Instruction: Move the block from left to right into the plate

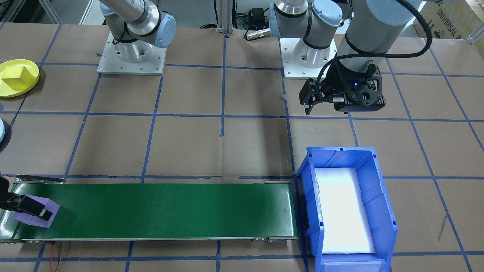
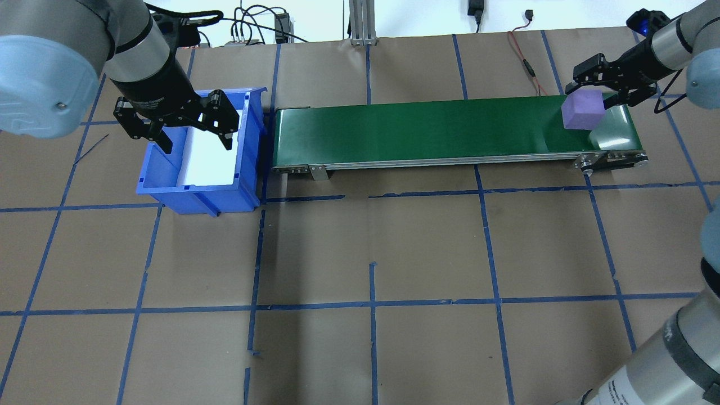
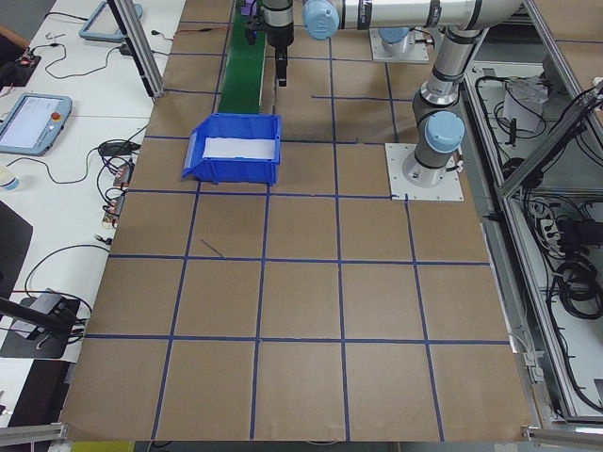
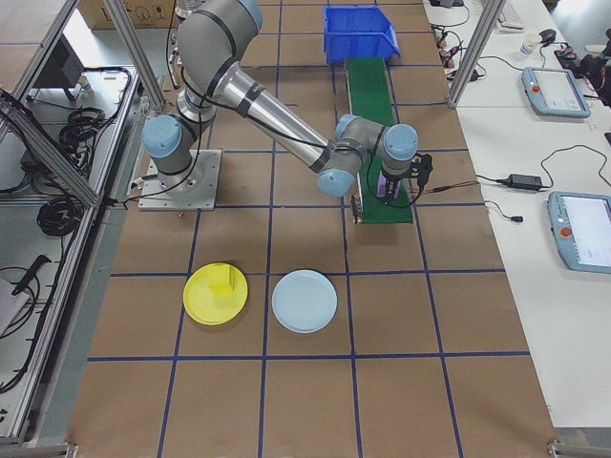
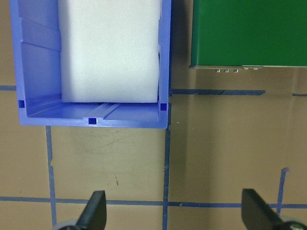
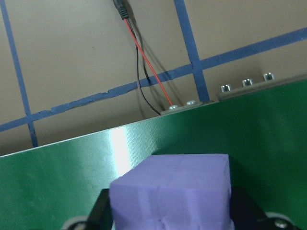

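Right pincer gripping purple block, yellow plate aside

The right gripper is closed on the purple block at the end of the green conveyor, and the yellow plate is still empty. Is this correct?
Not quite: the yellow plate is not empty. The exterior right view shows a yellow block already in it. The rest holds: in the overhead view, the right gripper is closed on the purple block at the end of the green conveyor.

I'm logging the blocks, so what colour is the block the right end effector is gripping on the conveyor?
Light purple: the block shows best in the overhead exterior view, between the right end effector's fingers.
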`<move>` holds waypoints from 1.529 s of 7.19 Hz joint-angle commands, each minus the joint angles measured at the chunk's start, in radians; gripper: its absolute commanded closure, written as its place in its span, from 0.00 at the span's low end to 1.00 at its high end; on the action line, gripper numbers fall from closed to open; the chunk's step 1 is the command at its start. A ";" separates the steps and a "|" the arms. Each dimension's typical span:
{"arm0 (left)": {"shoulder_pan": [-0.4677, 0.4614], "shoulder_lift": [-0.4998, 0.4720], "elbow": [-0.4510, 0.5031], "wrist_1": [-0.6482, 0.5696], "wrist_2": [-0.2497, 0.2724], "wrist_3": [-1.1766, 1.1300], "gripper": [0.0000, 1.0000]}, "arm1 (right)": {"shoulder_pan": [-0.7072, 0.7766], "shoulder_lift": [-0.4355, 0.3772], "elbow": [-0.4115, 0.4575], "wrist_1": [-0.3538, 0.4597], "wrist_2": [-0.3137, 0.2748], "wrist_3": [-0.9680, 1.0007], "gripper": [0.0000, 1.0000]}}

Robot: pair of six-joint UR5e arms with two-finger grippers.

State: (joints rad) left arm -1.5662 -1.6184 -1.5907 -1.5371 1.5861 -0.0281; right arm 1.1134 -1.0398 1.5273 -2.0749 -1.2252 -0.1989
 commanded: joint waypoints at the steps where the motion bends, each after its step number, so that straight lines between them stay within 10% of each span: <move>1: 0.000 0.000 0.000 0.000 0.000 -0.001 0.00 | -0.001 -0.012 -0.006 -0.002 -0.125 -0.025 0.74; 5: 0.000 -0.002 0.000 0.000 -0.002 0.001 0.00 | -0.070 -0.173 0.078 0.079 -0.330 -0.277 0.75; 9: 0.000 -0.002 0.000 0.000 -0.002 -0.001 0.00 | -0.465 -0.252 0.212 0.078 -0.315 -0.744 0.76; 11: 0.000 -0.002 0.002 0.000 -0.002 0.001 0.00 | -0.507 -0.205 0.232 -0.049 -0.323 -0.798 0.74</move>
State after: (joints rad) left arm -1.5662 -1.6199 -1.5905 -1.5370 1.5846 -0.0280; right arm 0.6406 -1.2762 1.7482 -2.0604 -1.5455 -0.9545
